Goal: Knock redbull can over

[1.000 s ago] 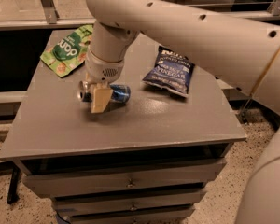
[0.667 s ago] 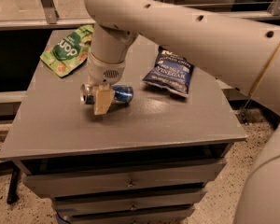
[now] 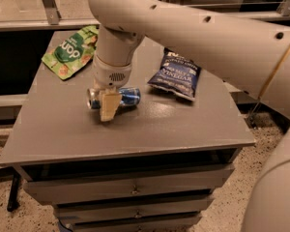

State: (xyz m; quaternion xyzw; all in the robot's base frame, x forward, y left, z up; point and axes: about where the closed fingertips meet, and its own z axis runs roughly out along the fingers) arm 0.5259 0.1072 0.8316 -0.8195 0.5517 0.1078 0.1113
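The redbull can (image 3: 125, 97) lies on its side on the grey table (image 3: 135, 124), silver top pointing left, blue body pointing right. My gripper (image 3: 106, 105) hangs straight down from the white arm, directly over and in front of the can's left half. A pale fingertip (image 3: 108, 108) covers the can's middle. The can's left end shows beside it.
A green snack pouch (image 3: 70, 52) lies at the table's back left. A dark blue chip bag (image 3: 176, 74) lies at the back right. The table's front edge is well away from the can. Drawers sit under the tabletop.
The can lies on its side throughout. The gripper and arm have shifted only slightly over the can.
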